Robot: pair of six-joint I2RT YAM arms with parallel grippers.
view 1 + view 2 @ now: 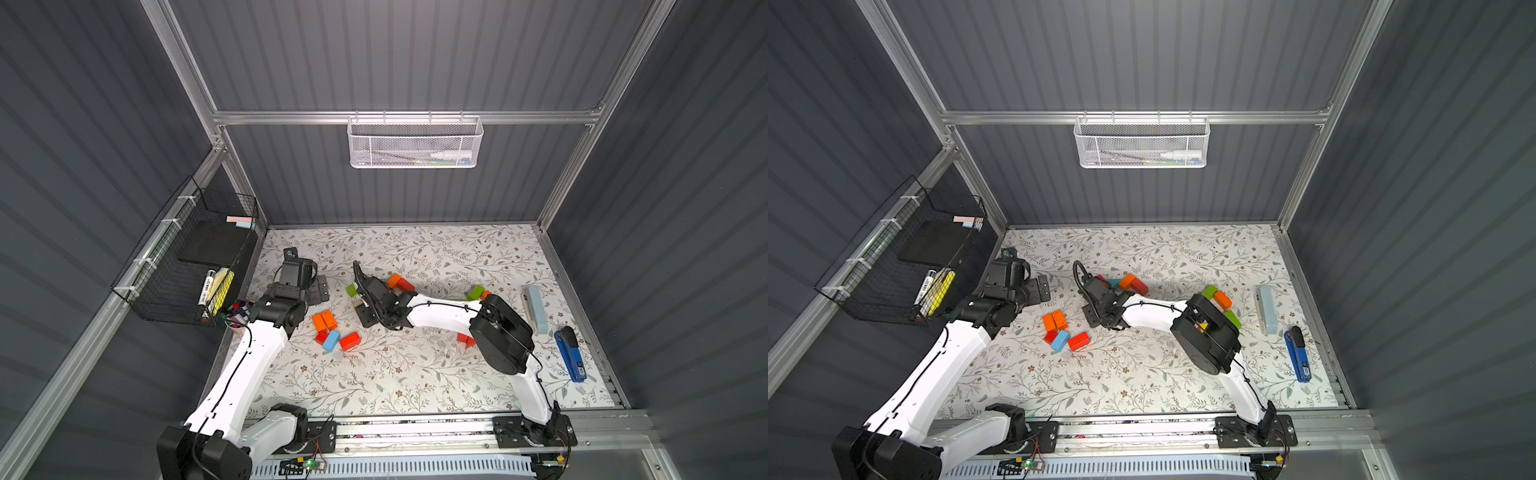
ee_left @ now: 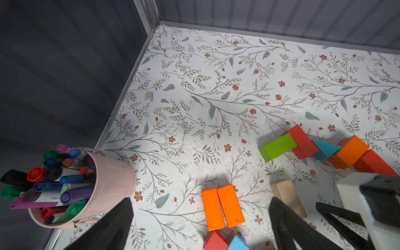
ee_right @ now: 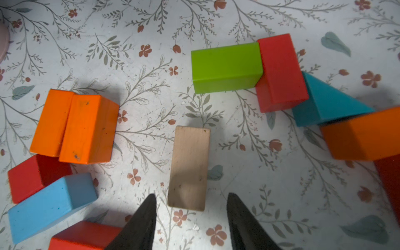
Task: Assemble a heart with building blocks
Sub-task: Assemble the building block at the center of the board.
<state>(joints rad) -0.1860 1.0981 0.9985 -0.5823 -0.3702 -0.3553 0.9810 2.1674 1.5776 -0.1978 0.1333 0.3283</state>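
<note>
Bare floral desk (image 3: pixel 238 173) flanks the plain tan wooden brick (image 3: pixel 189 166). Two orange bricks (image 3: pixel 86 129) and a green brick (image 3: pixel 226 67) crowd nearby.

No text is legible; print on the basket marker (image 1: pixel 206 291) is blurred.

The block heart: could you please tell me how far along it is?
Early. Done: a green brick, red brick, teal wedge and orange brick touch in a bent chain. In hand: the right gripper, open, straddles the tan brick without gripping it; the left gripper is open and empty. Left: the orange pair, light blue brick and others lie loose; no heart shape shows yet.
</note>
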